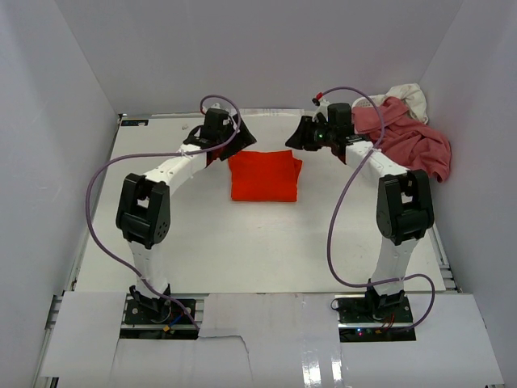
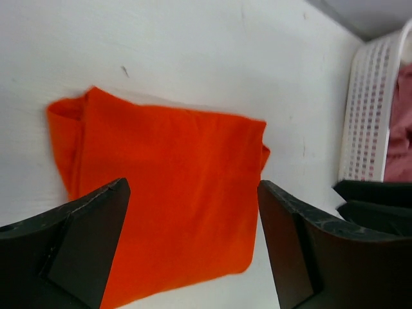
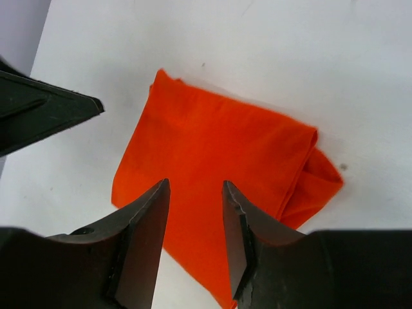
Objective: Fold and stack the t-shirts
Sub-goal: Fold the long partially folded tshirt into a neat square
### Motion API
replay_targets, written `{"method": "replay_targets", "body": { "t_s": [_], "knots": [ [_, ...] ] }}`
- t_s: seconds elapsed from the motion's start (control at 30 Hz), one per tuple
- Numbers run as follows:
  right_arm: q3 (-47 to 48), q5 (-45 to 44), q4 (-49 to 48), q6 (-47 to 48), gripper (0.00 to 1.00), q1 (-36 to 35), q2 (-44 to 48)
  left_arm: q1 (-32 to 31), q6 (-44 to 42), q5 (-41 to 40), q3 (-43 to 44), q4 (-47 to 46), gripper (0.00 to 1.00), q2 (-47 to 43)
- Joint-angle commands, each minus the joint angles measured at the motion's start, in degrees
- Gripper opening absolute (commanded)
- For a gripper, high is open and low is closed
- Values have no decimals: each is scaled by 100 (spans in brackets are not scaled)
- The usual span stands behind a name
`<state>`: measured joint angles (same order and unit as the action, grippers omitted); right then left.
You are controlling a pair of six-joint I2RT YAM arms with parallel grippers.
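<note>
Main risk as I see it: the orange-red t-shirt (image 1: pixel 265 175) lies as a folded packet at mid-back of the worktop (image 1: pixel 266 250), with both tools close over its left and right edges, so a fingertip dragging the top layer on the way out would pull the fold open. The right wrist view shows an inner layer poking out at one corner, and I'd guess that's the first thing to spring or snag. Second risk: the rose-pink t-shirt (image 1: pixel 412 141) and the cream-white t-shirt (image 1: pixel 408 95) are heaped together at the far right corner by the basket (image 2: pixel 370 109), partly behind the right arm. Grab one and the other may come along, or the pile drags over the rim. Third: laying the next shirt near the orange packet could shove it askew. Left tool (image 2: pixel 192 187): jaws wide apart, nothing between them, shirt visible in the gap below; I can't tell if the tips touch the cloth. Right tool (image 3: pixel 194 185): jaws parted to a narrow gap, nothing gripped, over the shirt's edge; contact likewise unclear.
</note>
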<state>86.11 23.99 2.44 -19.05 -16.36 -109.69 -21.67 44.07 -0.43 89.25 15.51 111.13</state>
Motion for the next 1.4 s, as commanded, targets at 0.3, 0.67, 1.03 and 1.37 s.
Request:
{"method": "replay_targets", "body": {
  "t_s": [0.3,0.67,1.03,1.37],
  "knots": [
    [-1747,2092,-2116,-1567,8,-288,-70,-57,-267,2178,-814,-1507,86,364],
    [-1465,2602,-2371,-2059,8,-745,-588,286,-162,2767,294,-1463,86,1297],
    [-789,1873,-1361,-1725,8,-781,-1757,392,-118,2583,286,-1507,85,2017],
    [-674,1653,-999,-1936,8,-790,-1715,383,-356,2284,373,-1226,85,1667]
  ]
}}
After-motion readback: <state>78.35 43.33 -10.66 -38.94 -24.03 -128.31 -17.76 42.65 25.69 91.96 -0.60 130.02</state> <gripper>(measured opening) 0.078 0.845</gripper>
